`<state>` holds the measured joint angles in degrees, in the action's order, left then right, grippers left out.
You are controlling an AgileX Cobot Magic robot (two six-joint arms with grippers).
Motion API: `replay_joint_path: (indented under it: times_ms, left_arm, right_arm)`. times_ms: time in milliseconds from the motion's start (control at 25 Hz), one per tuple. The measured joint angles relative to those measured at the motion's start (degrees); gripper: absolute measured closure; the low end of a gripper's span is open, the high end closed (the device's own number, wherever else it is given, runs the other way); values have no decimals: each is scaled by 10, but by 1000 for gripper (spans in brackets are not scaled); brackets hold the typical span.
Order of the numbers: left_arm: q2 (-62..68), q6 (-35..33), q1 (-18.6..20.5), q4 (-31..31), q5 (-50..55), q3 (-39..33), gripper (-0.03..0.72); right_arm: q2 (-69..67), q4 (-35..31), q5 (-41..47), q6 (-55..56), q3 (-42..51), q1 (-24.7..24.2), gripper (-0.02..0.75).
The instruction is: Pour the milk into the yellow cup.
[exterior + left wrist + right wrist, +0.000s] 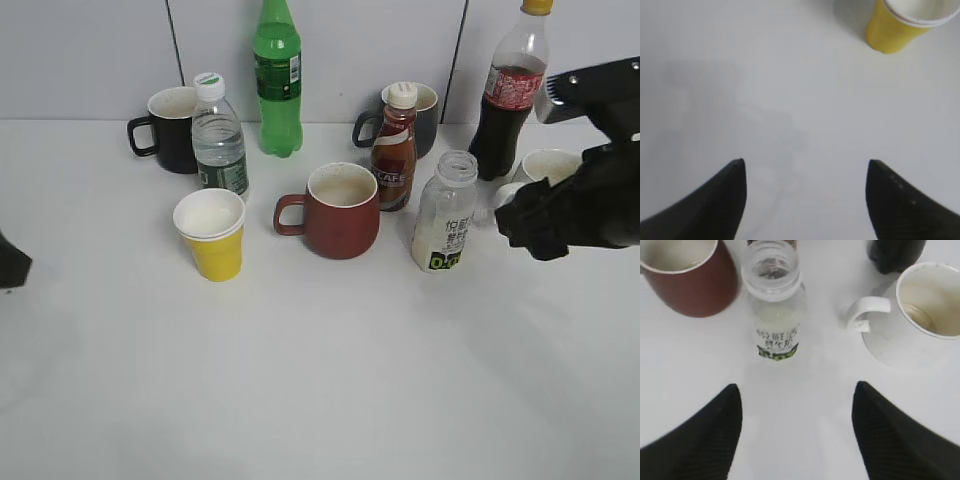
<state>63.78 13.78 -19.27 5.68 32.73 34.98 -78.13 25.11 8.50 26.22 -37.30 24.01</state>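
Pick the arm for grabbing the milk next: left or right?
Right. The right gripper is open and faces the milk directly, close by. The left gripper, also open, is near the yellow cup, far from the bottle.

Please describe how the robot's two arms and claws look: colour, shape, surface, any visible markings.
Both claws have black fingers that taper to pointed tips. On the right claw the fingers carry fine ribbed lines; those of the left claw look smoother. From outside, the right arm is bulky matte black with a grey-silver part at its upper edge. No cables or markings are visible.
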Motion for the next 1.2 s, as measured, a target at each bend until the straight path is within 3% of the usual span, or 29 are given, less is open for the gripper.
replay_joint_path:
  times_ms: [160,440,560,760,960,1200]
  left_arm:
    - [-89,0,0,-13,123,54,125]
    - [-293,-13,0,-28,300,74,125]
    - [-373,-48,0,-29,355,71,125]
    - [-500,-62,0,-30,357,15,128]
    - [-580,-99,0,-46,299,-30,161]
    - [-588,-110,0,-46,278,-43,194]
  right_arm:
    - [73,-38,102,-34,0,48,269]
    - [210,-251,315,-245,-1,70,290]
    - [280,-272,396,-267,-1,70,290]
    - [402,-281,484,-317,-1,70,290]
    - [508,-282,530,-341,-1,70,291]
    - [608,-285,559,-343,50,70,291]
